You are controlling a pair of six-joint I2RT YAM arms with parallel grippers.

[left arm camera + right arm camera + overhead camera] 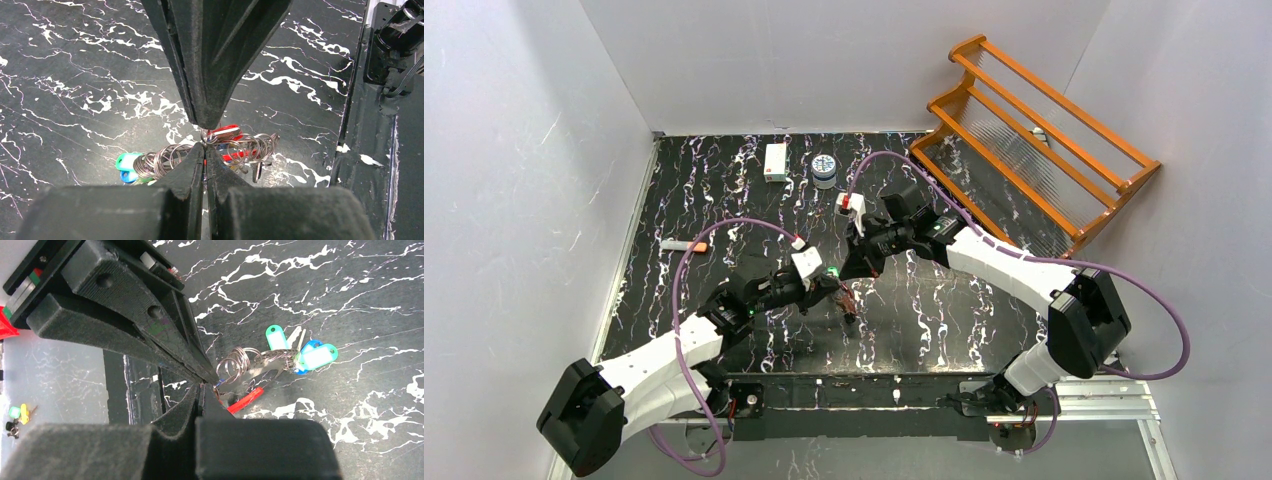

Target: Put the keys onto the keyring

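From above, my left gripper (834, 288) and right gripper (852, 271) meet tip to tip over the table (724, 190). The keys (850, 306) are bunched just beneath them. Well behind stand a white box (775, 161) and a jar (824, 170). An orange rack (1044, 140) leans at the far right, and a marker (686, 244) lies to the left.

At my left wrist, my fingers (210, 75) are clamped on the keyring (205, 135), a thin loop pinched between the tips. They hide the middle of the bunch. Coiled rings spread to either side, with a red key (225, 132) on the right and a green key (127, 161) on the left.

At my right wrist, the fingers are together, with the tips against the near end of the bunch. I cannot tell whether they nip anything. Beyond them lie the rings, the red key and two green tags (317, 356) on the table.
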